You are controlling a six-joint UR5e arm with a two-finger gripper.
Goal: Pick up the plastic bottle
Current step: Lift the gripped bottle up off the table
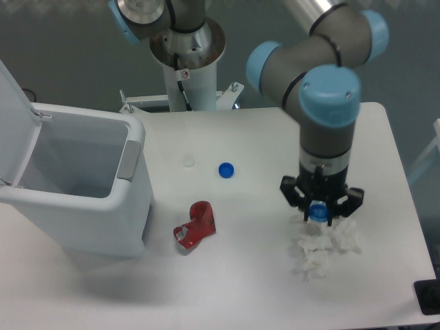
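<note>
So the two-finger black pincer (321, 208) is moving at a slight tilt over the right side of the white desk (261, 137), and there's a small clear blue-tinted plastic bottle (317, 213) sitting right between its fingers. You only see a bit of blue and pale plastic poking out from under the wrist. The fingers are on either side of it, and they've actually clamped on it. The bottle seems to be up off the desk, above some crumpled white tissue scraps (323, 251).

My guess is this is the carrying step: already gripped and lifted. Next thing it needs is a steady carry and then a release.

Other stuff around: a loose round blue cap (226, 169) mid-desk, a crumpled red wrapper (195, 226) nearer the front, a small clear round lid (188, 161), and a white open-lid plastic bin (75, 185) on the left.

Labels: nothing readable. The bottle's label is hidden, and the little red sticker on the robot's white base column (184, 75) is too small to read.
</note>
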